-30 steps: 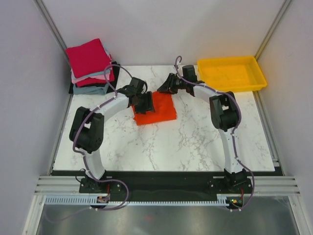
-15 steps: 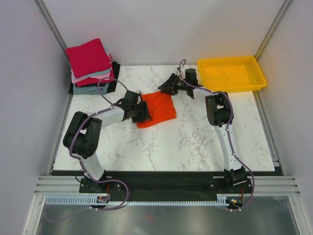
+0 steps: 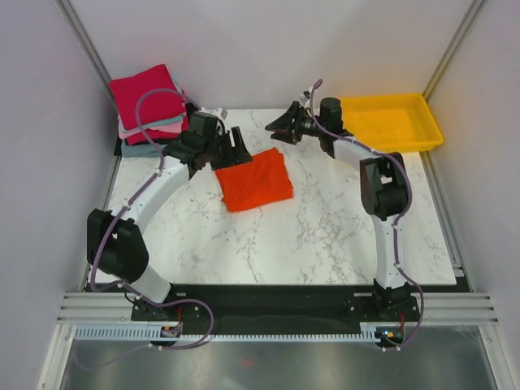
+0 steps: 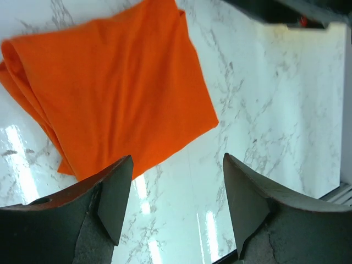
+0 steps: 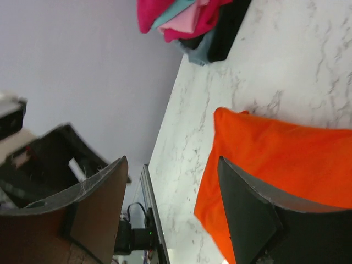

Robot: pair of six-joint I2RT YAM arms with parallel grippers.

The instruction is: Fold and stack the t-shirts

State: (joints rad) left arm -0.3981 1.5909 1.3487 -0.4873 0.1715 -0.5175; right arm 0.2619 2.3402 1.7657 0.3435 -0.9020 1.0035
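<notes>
A bright orange-red folded cloth t-shirt (image 3: 256,179) is lying flat on the white marble-patterned tabletop (image 3: 325,236), a little above and left of the centre of the overhead view, its edges turned slightly off the table's own. The left gripper (image 3: 236,146) is hovering just beside the shirt's upper-left edge. Its jaws are standing wide apart and holding nothing. In the left wrist view only bare marble is showing between its dark fingers (image 4: 113,192), and the orange cloth is filling the upper left of that frame beyond the tips.

The right gripper (image 3: 278,130) is hanging up and to the right of the shirt's top corner, near it but apart from it. Its jaws are likewise spread and empty, and in its wrist view the cloth is lying in the lower right of the frame.

In the upper-left corner of the overhead frame a stack of folded tees is sitting at the table's far corner, well apart from the orange-red shirt. A crimson folded t-shirt (image 3: 142,93) is lying on top, with a pink t-shirt (image 5: 190,19), a grey-blue t-shirt (image 5: 201,52) and a black t-shirt (image 5: 228,27) under it. A shallow yellow plastic tray (image 3: 406,145) is resting at the upper right of the table, partly behind the right arm.
</notes>
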